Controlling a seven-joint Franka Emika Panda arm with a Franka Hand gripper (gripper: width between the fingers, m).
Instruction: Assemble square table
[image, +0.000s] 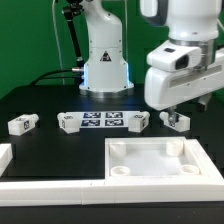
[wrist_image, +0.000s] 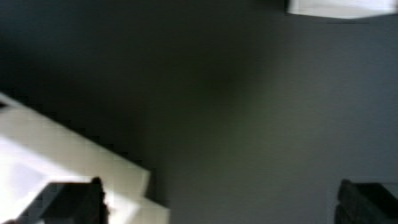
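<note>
Hand (image: 176, 107) is hovering open, holding nothing, w/ the nearest leg block (image: 177, 121) sitting off to one side, not straight under. Tabletop (image: 150, 160) is lying on the counter (image: 50, 142) beside; marker board (image: 103, 120) is lying toward the exterior view's left.

Square table top (image: 150, 143): white plastic, tray-like, raised rim, round sockets at the inner corners; flat on the black worktop (image: 60, 145), open side up, toward the exterior view's right

Leg blocks: four, small, white, black-white tags, loose in a row behind the top, all apart from it
- first leg block (image: 22, 123): exterior view's far left
- second leg block (image: 68, 123): near the first
- third leg block (image: 138, 121), fourth leg block (image: 177, 120): just behind the top's far rim
</note>
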